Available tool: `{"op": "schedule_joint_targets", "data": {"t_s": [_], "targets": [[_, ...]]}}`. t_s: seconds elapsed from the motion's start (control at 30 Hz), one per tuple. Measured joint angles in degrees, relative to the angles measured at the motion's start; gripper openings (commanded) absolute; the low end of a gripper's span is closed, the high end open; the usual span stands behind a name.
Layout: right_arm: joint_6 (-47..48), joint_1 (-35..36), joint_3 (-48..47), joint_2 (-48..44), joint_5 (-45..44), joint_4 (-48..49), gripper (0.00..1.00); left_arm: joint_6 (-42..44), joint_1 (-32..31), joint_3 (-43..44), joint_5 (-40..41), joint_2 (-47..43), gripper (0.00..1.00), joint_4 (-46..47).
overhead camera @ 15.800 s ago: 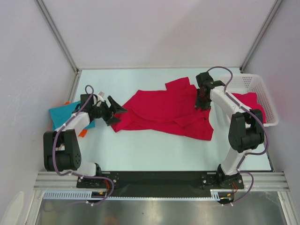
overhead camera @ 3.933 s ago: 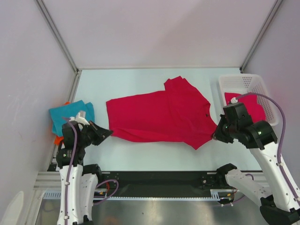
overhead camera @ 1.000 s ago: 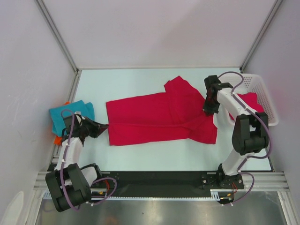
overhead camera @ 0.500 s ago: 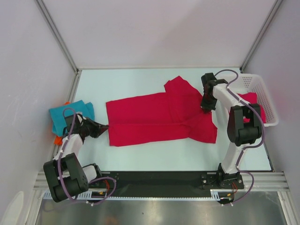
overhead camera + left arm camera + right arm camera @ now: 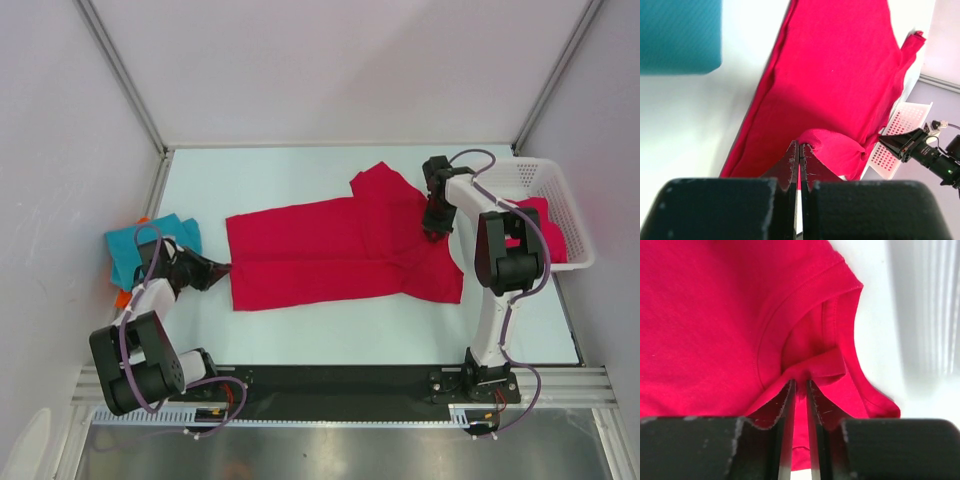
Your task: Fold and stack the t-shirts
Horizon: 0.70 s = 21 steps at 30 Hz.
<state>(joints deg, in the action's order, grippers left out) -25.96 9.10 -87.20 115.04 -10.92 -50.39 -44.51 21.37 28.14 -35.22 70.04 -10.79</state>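
Observation:
A crimson t-shirt (image 5: 330,250) lies flat across the table, its near long side folded over. My left gripper (image 5: 222,267) is at its left edge, shut on a raised pinch of the hem (image 5: 825,142); its tip (image 5: 799,145) shows no gap. My right gripper (image 5: 432,228) is at the collar (image 5: 805,315), jaws a narrow way apart with a small ridge of red cloth lying between the fingertips (image 5: 800,382). A folded teal t-shirt (image 5: 135,245) lies at the far left with an orange t-shirt (image 5: 122,298) peeking out under it. Another crimson t-shirt (image 5: 545,225) lies in the basket.
The white mesh basket (image 5: 540,180) stands at the table's right edge, close behind my right arm. Metal posts and white walls close in the back and sides. In the left wrist view the teal t-shirt (image 5: 675,35) is top left.
The right gripper's jaws have narrowed slightly at the collar, and its wrist has shifted a little left and back. The left gripper has moved and closed.

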Motion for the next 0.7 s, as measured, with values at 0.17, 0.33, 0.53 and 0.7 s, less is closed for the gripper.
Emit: {"op": "schedule_joint_targets", "data": {"t_s": [0.17,0.33,0.53,0.7], "targets": [[0.8,1.0,-1.8,0.0,-0.3,0.2,0.31,0.7,0.0,1.7,-0.2,0.7,0.00,0.1],[1.2,4.7,-4.0,-2.2,-1.1,-0.1,0.34,2.0,0.0,2.9,0.0,0.8,0.00,-0.4],[0.9,11.0,-5.1,-7.2,-1.1,-0.5,0.33,4.5,0.0,4.9,0.1,0.8,0.03,-2.2],[-0.7,15.8,-0.9,-10.9,-0.5,-0.5,0.32,6.8,0.0,5.5,-1.1,3.5,0.05,-3.0]]}}
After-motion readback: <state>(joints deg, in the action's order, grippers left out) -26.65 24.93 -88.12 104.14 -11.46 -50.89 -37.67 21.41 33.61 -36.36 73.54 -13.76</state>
